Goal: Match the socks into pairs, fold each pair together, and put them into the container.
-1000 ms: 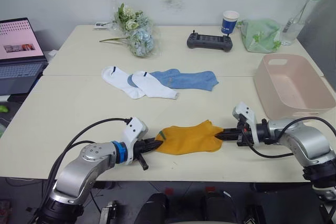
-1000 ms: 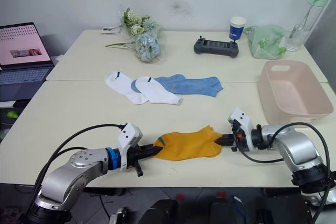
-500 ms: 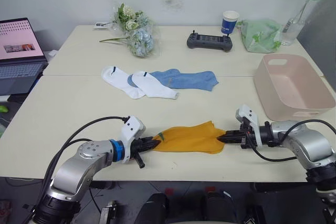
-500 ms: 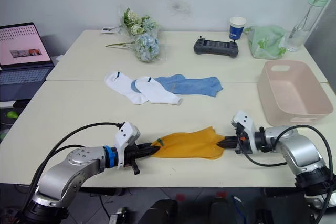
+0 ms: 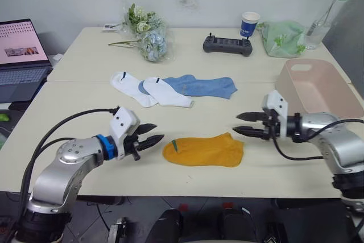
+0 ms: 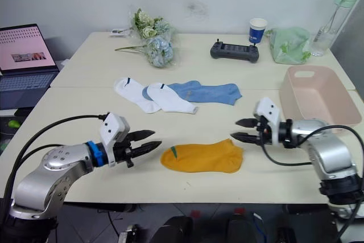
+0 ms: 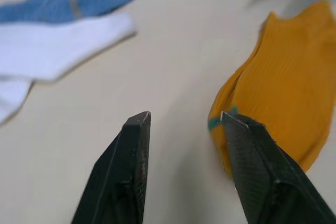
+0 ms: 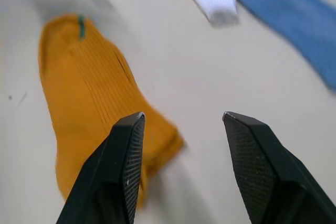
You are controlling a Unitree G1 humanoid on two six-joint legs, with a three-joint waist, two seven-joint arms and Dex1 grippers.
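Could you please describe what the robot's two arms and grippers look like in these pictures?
Both arms are silver-grey metal with rounded joints and loose black cables. Each ends in a white block carrying two tapering black fingers with textured pads. The left gripper has a blue ring behind its white block; the right gripper shows a small red spot near its black collar.

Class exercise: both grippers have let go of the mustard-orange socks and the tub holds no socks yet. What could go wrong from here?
1. The mustard-orange socks lie flat, unfolded, near the table's front edge; a clumsy regrasp might nudge them off.
2. The open left gripper and right gripper sit at opposite ends, so one might lift just the top layer.
3. The white socks overlap the light blue socks, risking a mismatched grab.
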